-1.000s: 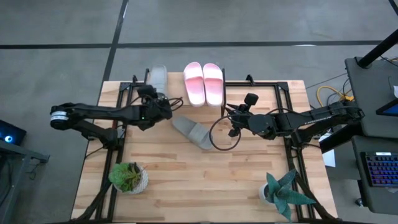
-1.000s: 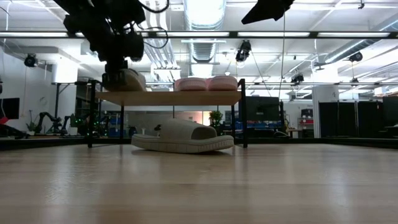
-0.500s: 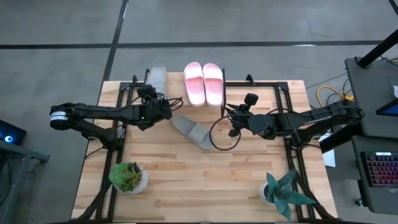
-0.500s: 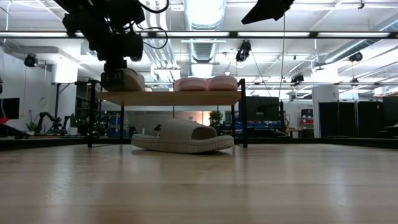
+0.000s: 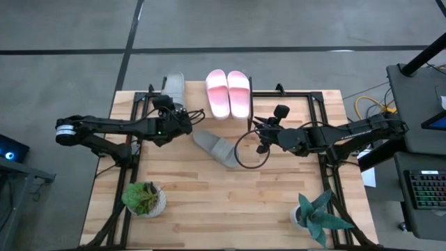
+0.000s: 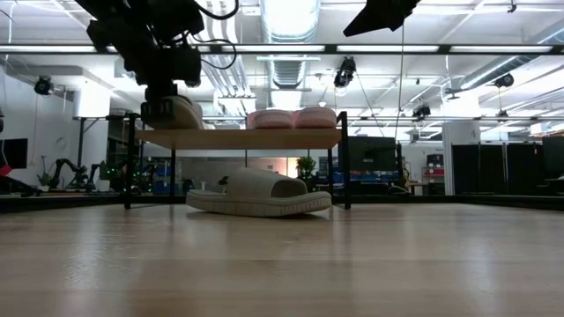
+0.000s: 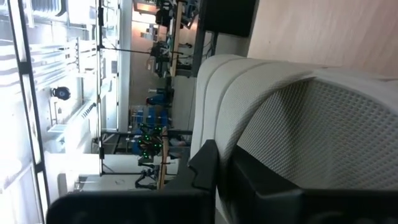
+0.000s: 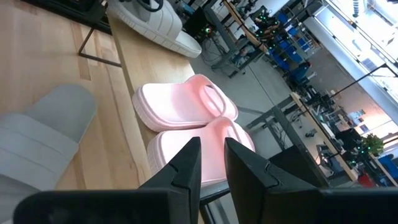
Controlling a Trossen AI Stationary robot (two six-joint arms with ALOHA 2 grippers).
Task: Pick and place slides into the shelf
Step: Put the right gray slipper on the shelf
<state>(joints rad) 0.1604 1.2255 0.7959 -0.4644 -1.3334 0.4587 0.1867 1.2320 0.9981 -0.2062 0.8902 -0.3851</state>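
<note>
The shelf (image 6: 238,138) stands at the table's far edge. Two pink slides (image 5: 228,94) rest sole-down on its plank, side by side. One grey slide (image 5: 173,86) lies on the plank's left part, and my left gripper (image 5: 176,110) is shut on its near end. The other grey slide (image 5: 216,148) lies flat on the table in front of the shelf. My right gripper (image 5: 256,134) hovers just right of that slide, slightly open and empty. In the right wrist view its fingers (image 8: 211,152) point toward the pink slides (image 8: 186,109). My left gripper pinches the grey slide at its near end, one finger under the strap against its dotted lining (image 7: 292,143) and the other finger (image 7: 205,165) against the strap's ribbed outer side. It comes from the near side (image 6: 163,92). The slide's sole rests on the shelf plank (image 6: 176,114).
Two potted plants stand near the table's near edge, one at the left (image 5: 144,199) and one at the right (image 5: 317,217). A black cable loop (image 5: 245,159) hangs from the right arm over the table. Bare wood lies between the plants.
My left gripper has hardly moved, still shut on the grey slide, and the slide has slid a little leftward along the shelf plank. The right arm has kept still.
</note>
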